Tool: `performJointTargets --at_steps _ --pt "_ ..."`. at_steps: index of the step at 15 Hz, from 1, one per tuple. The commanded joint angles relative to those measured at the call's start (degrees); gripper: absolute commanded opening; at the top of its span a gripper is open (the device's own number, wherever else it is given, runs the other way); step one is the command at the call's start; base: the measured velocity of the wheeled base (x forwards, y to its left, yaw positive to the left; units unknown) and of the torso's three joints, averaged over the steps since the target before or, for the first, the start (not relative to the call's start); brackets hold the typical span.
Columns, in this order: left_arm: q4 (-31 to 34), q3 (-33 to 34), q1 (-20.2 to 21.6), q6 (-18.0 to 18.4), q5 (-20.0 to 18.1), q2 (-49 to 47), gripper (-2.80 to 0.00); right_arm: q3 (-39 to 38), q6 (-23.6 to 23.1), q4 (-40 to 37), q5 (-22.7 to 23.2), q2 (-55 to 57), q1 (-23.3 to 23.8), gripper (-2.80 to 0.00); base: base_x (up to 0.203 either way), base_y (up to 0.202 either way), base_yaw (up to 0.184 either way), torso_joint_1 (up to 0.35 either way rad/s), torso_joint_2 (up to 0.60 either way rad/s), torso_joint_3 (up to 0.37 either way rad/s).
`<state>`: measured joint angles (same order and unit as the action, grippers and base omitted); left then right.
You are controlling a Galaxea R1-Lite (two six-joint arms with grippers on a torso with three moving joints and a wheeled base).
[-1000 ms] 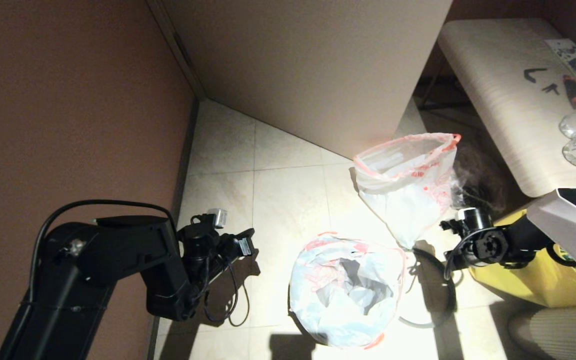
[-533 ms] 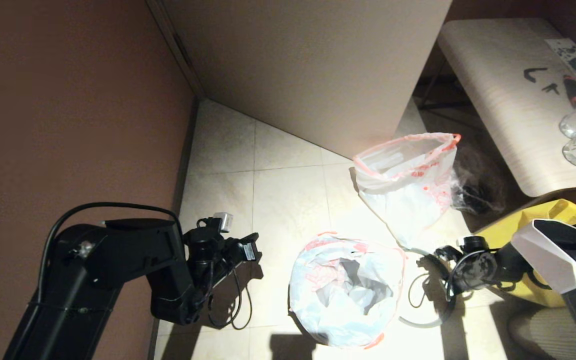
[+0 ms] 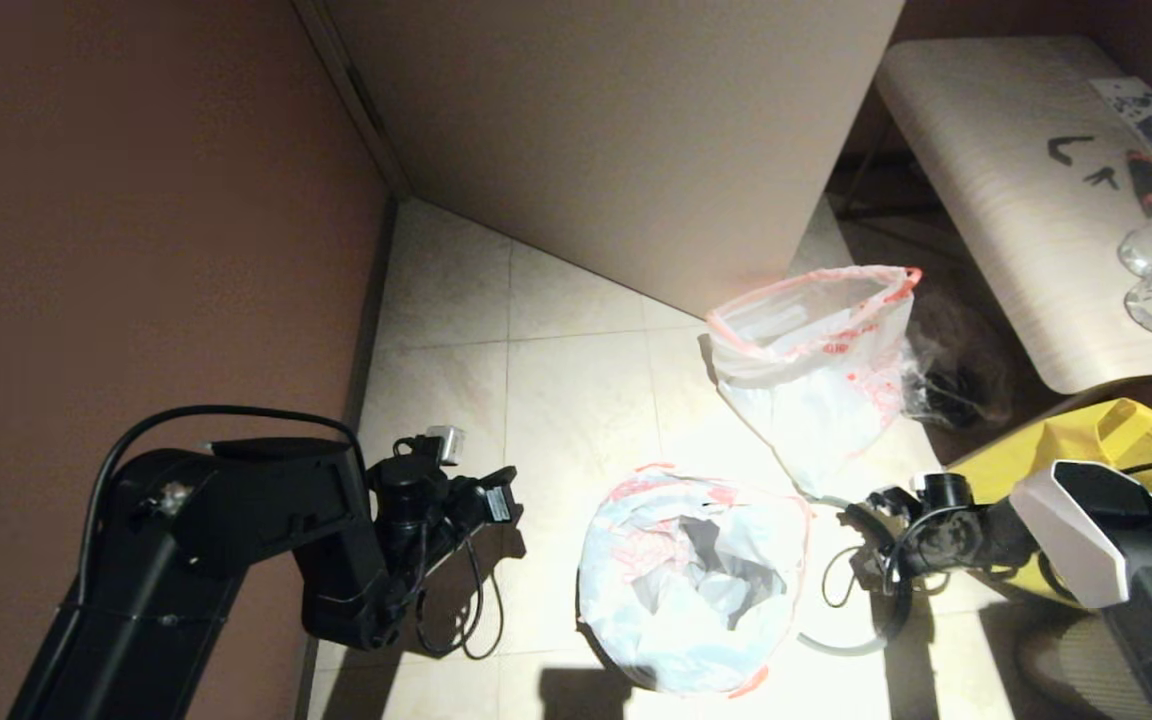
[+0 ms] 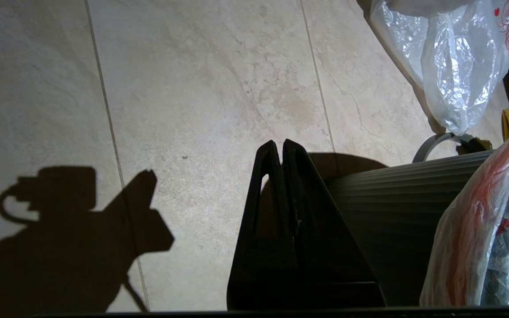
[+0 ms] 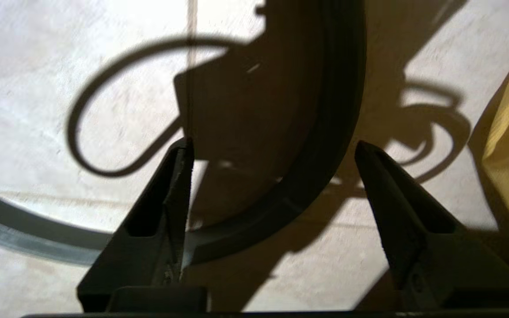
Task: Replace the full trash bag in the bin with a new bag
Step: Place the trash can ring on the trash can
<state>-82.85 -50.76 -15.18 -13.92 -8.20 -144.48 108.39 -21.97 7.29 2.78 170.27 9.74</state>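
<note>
right gripper (image 5: 272, 148) fingers spread, straddling hoop (image 5: 325, 145) arc on floor | hoop band running crosswise between them | left gripper (image 4: 279, 148) fingers pressed together, beside bin (image 4: 396, 198)

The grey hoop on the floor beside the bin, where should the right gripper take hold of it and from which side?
Probably the hoop arc already between the open right gripper fingers. Come straight down from above, one finger inside the ring and one outside: it lies flat on the tile, thin enough to pinch across.
</note>
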Motion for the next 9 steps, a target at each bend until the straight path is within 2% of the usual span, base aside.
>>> performJointTargets --at_steps 1,3,4,9 --pt "-0.5 0.05 -0.03 -0.05 -0.05 -0.1 -2.8 3.5 -0.52 -0.13 0.06 3.04 0.63 0.0 0.0 0.0 0.0 0.0 0.0 0.0" --pt "-0.62 0.05 -0.03 -0.05 0.03 -0.1 -2.8 5.01 -2.75 -0.53 0.66 4.55 1.69 0.0 0.0 0.0 0.0 0.0 0.0 0.0" --pt "-0.65 0.05 -0.03 -0.05 0.03 -0.1 -2.8 4.99 -3.34 -1.19 1.0 4.81 1.89 -2.8 0.0 0.0 0.0 0.0 0.0 0.0" --pt "-0.65 -0.04 -0.03 0.65 0.03 -0.36 -2.8 4.99 -3.43 -5.82 1.62 4.9 2.08 -2.8 0.0 0.0 0.0 0.0 0.0 0.0"
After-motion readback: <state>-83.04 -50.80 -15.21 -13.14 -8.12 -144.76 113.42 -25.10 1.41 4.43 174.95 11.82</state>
